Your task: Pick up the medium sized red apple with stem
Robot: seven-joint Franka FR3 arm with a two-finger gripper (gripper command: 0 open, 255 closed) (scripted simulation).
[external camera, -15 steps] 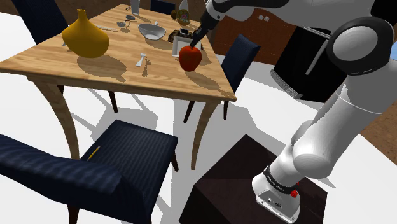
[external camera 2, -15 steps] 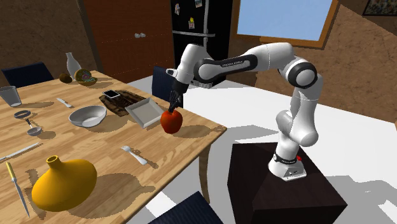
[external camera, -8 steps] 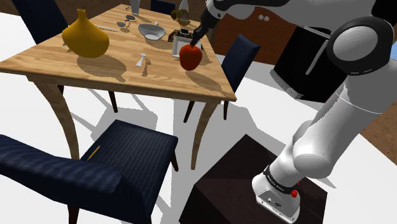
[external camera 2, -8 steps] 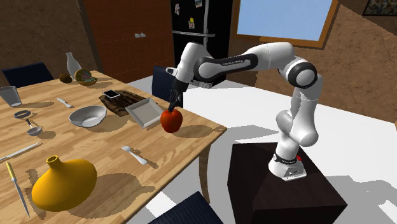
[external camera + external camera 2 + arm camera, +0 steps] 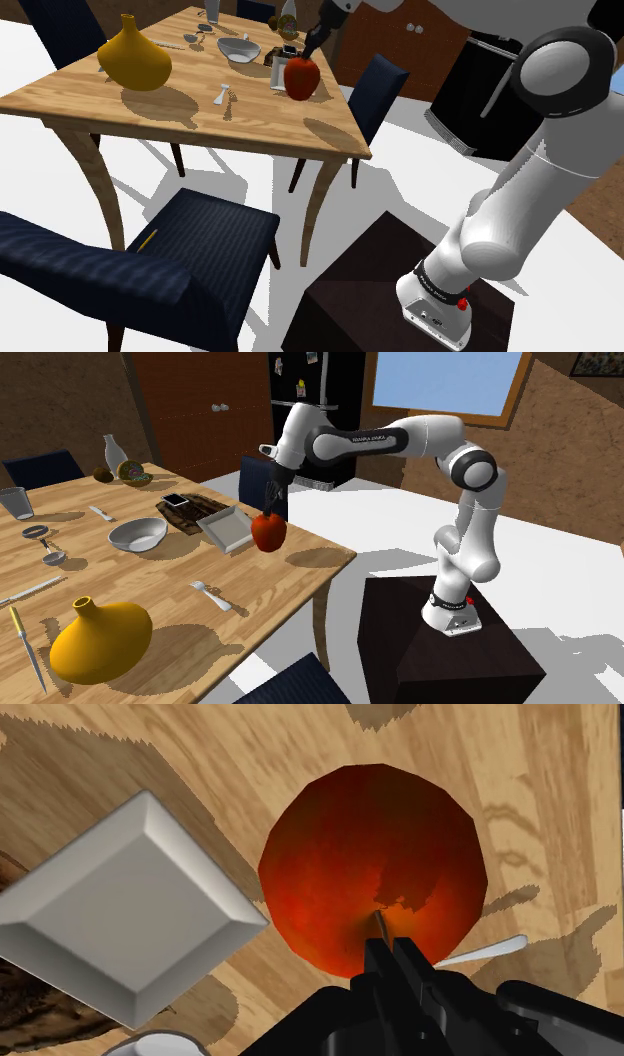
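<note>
The red apple (image 5: 301,76) hangs in the air above the wooden table (image 5: 120,100), its shadow cast on the tabletop below. My black gripper (image 5: 308,54) comes down on it from above and is shut on its thin stem. In the second exterior view the apple (image 5: 268,531) floats just off the table (image 5: 300,577) beside the white square dish (image 5: 228,529), under the gripper (image 5: 268,509). The wrist view looks down on the apple (image 5: 370,869), with the fingers (image 5: 395,966) pinched together on the stem at its top.
A yellow gourd vase (image 5: 133,57), a white bowl (image 5: 239,48), a small fork (image 5: 222,96), a dark tray (image 5: 196,510) and cutlery lie on the table. Dark blue chairs (image 5: 190,250) stand around it. A black fridge (image 5: 305,402) is behind.
The gripper has risen with the apple hanging from it: the apple went from resting on the table to floating above it, its shadow now apart from it.
</note>
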